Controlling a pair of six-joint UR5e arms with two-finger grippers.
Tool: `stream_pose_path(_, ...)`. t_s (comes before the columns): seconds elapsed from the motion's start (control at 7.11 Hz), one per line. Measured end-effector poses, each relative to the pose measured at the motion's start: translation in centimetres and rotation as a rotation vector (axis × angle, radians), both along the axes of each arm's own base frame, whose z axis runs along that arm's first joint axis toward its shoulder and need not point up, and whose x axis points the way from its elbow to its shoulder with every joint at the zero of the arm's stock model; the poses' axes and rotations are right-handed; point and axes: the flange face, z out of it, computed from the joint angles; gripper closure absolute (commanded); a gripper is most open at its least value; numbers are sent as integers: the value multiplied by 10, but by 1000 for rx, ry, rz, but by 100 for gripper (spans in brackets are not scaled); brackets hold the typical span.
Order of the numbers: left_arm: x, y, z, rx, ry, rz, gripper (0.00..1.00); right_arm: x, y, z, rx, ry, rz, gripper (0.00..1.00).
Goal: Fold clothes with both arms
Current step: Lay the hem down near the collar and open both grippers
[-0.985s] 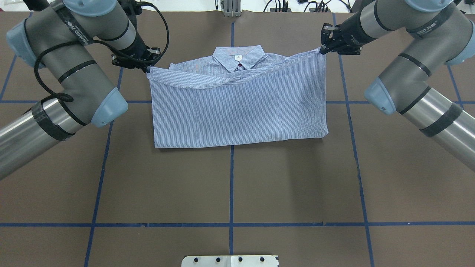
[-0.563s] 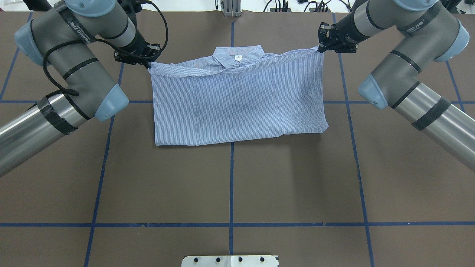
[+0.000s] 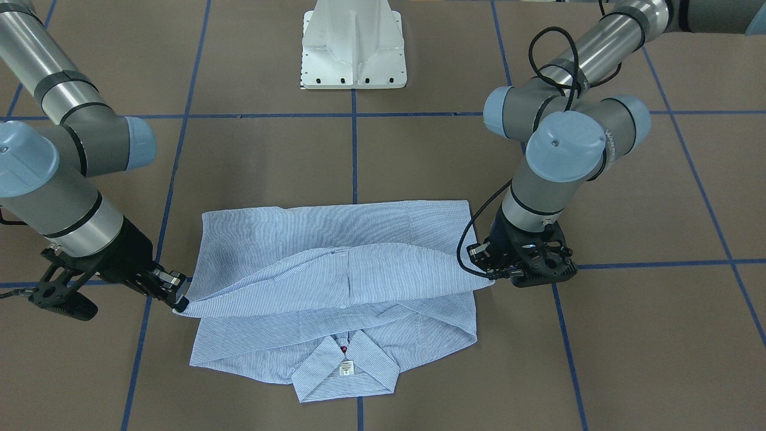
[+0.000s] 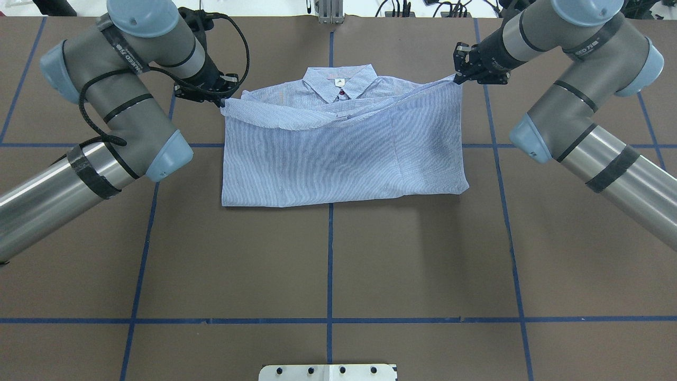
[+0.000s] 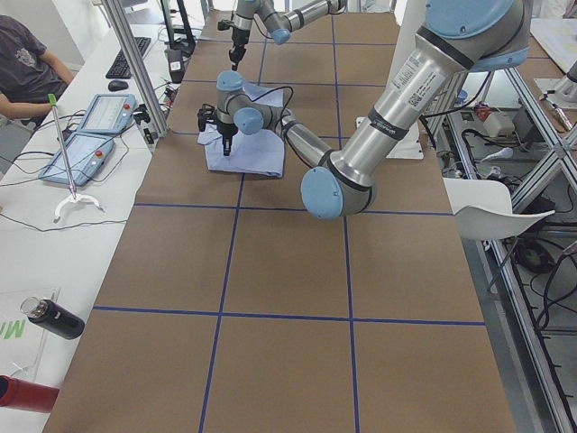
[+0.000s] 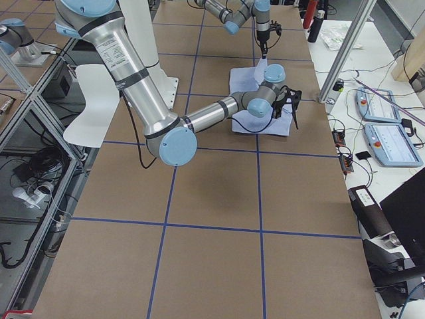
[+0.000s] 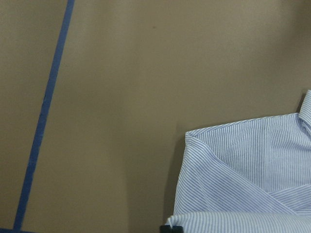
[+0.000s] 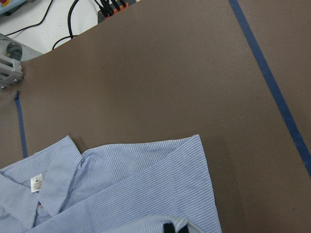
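Shirt (image 4: 344,159), light blue with fine stripes, lies on the brown worktop (image 4: 328,264) folded in half crosswise, fold line toward the robot, collar (image 4: 339,82) at the far end and uncovered. Left hand (image 4: 219,98) is closed on the left corner of the upper layer. Right hand (image 4: 459,78) is closed on the right corner. In both wrist views a dark fingertip shows at the bottom edge with striped cloth against it. The free edge between the two corners sags in the middle and drapes onto the lower layer just short of the collar. The corners themselves look raised off the cloth. In the front-facing view the right hand (image 3: 176,299) appears nearer the collar end than the left hand (image 3: 494,276), so the edge runs slightly skew. Judgement: the step in hand is laying the hem over the shoulders. To do it well, square the two corners first, spread the hands a little outward to take up the sag, then lower both together until each corner rests over its shoulder of the lower layer, leaving the collar exposed. Open only once the cloth is down, and back away outward so nothing drags. Risk: uneven release would leave a diagonal crease.
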Motion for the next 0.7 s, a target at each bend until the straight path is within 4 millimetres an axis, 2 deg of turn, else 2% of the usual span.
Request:
stream_pose_path(0.42, 10, 2, 11, -4, -6, 12, 100, -6, 1, 8, -11, 11, -4, 100)
stream_pose_path(0.7, 16, -3, 23, -5, -17, 19, 100, -11, -4, 21, -22, 18, -6, 100)
